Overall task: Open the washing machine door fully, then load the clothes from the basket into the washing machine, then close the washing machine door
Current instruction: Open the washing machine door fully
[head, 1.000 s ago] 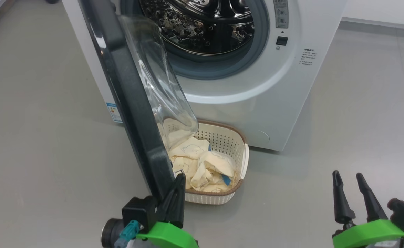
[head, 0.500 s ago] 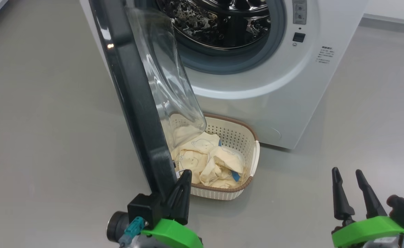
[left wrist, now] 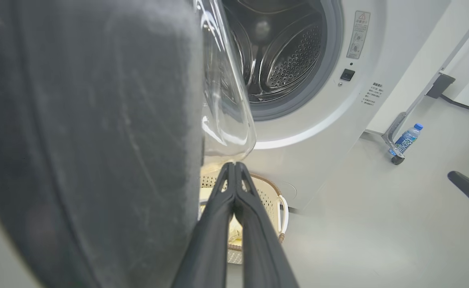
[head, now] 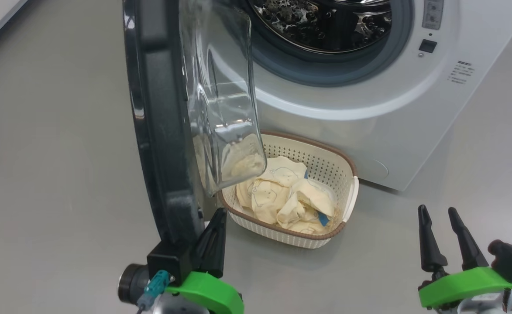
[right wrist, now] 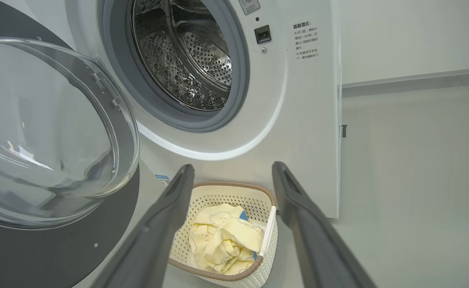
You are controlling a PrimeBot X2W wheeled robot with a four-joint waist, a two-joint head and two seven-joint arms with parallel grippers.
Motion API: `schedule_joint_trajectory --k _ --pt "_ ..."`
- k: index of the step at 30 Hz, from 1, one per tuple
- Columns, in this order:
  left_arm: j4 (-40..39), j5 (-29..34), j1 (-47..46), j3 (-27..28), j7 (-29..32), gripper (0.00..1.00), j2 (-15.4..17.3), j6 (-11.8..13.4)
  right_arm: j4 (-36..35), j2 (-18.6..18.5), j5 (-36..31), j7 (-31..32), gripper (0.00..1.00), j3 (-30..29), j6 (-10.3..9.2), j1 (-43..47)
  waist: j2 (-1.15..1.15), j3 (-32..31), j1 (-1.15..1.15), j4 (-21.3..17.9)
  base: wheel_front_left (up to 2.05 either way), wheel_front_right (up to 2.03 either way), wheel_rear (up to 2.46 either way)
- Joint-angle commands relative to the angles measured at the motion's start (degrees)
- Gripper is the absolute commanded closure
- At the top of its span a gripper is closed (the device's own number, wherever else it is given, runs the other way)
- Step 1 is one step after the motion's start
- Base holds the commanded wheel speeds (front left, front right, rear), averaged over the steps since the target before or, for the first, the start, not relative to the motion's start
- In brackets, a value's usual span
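The washing machine door hangs open; left gripper, fingers together, beside its rim; right gripper spread, empty; left wrist view adds a bottle.

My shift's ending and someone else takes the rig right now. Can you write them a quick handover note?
Left gripper: shut, empty, at the lower rim of the washing machine door, on its glass side.
Right gripper: open, empty, low on the right, apart from the basket.
Door swung out, probably not fully open.
The clothes lie in the basket on the floor before the washing machine; none visible in the drum.
Left: finish opening, load the clothes, close the door.
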Motion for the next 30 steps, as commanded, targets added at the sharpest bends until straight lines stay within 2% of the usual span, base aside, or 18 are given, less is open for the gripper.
schedule_joint_trajectory --k 1,12,22,30 --pt "-2.3 0.6 -1.8 3.0 0.1 1.0 1.1 0.8 -1.5 -1.5 -0.1 -0.5 0.0 1.0 -0.15 -2.3 0.0 0.4 0.0 0.6 0.0 0.0 0.0" --pt "-1.3 -1.0 -0.7 7.8 -1.2 1.0 3.0 3.4 -1.5 -2.2 -0.2 -0.5 0.0 1.7 -0.15 -2.9 0.0 1.5 0.0 3.5 0.0 0.0 0.0" --pt "5.3 -4.3 -2.9 15.7 -6.4 1.0 4.0 5.5 -1.7 -3.6 -0.5 -0.5 0.0 1.9 -0.15 -2.8 0.0 2.7 0.0 4.4 0.0 0.0 0.0" --pt "11.8 -6.6 -5.6 21.0 -9.9 1.0 5.4 5.7 -1.6 -4.3 -0.5 -0.5 0.0 2.5 -0.15 -3.0 0.0 3.3 0.0 3.7 0.0 0.0 0.0"
